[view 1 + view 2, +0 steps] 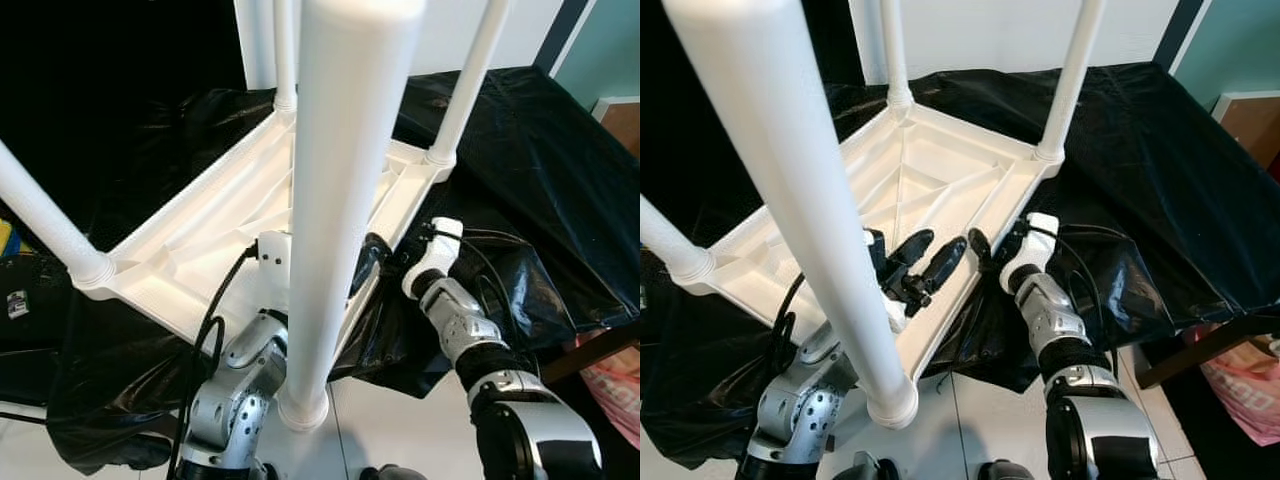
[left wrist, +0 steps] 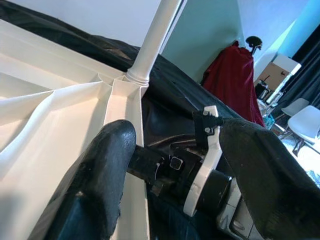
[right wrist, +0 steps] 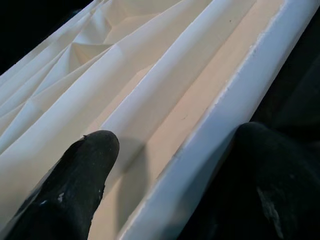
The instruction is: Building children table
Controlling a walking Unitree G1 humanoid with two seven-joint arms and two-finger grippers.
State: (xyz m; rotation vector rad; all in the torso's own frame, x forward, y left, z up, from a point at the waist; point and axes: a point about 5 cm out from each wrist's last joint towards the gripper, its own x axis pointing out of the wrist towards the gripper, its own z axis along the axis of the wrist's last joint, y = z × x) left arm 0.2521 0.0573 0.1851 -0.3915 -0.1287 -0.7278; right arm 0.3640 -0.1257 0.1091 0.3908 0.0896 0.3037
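The right gripper point(image 1: 980, 243) has its two black fingers spread astride the near-right rim of the upturned tabletop point(image 1: 215, 235). In the right wrist view one finger point(image 3: 75, 175) sits inside the tray, against a raised rib, and the other lies outside over the black cloth; the jaws straddle the white edge but do not look clamped onto it. The left gripper point(image 1: 930, 262) has its fingers parted too, hovering just over the same rim, close beside the right gripper, with nothing between them.

The white children's table lies upside down on the black-draped surface point(image 1: 520, 130), with all four legs standing up in their corner sockets: the near leg point(image 1: 345, 200), the left leg point(image 1: 45, 225), and two far legs point(image 1: 1070, 75).

The chief risk, judging from this, is collision between the two grippers, which crowd one short stretch of rim. A squeeze by the right gripper could also catch the loose cloth under the outer finger, and the cloth might drag or slip as the table is lifted. A lift from one side only would tip the table, and a leg not fully seated could lean or drop out.

The near corner overhangs the draped edge above the tiled floor point(image 1: 970, 420), so a pull toward the robot could take the table off. The near leg stands tall between the arms and blocks sideways sweeps. Open room lies to the right over the cloth and upward.
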